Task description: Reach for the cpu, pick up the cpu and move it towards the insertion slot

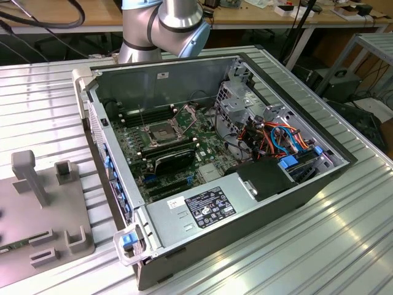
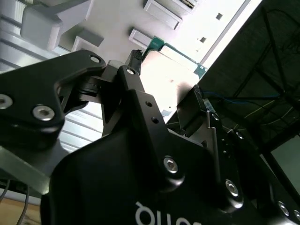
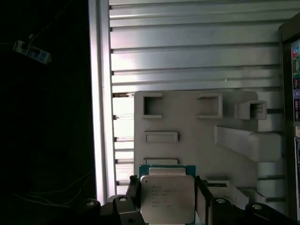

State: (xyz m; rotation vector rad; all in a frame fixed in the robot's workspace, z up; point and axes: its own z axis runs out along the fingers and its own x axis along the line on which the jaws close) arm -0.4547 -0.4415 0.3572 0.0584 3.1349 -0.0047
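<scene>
Partly cut off: small silvery square cpu [image 3: 167,199], clamped between black jaws; grey slotted plate [image 3: 187,122] behind, on ribbed aluminium counter [image 3: 187,56].

Robotics lab: workbenches [image 1: 245,13], opened computer [image 1: 159,80]

The exterior view looks down on the computer case [image 1: 159,77]; both wrist views closely share the grey fixture [image 3: 187,122] [image 2: 117,18].

A big silver metal table with ridges [image 1: 344,239] sits in front. A long brown wooden bench [image 1: 258,15] stands behind it.
</scene>
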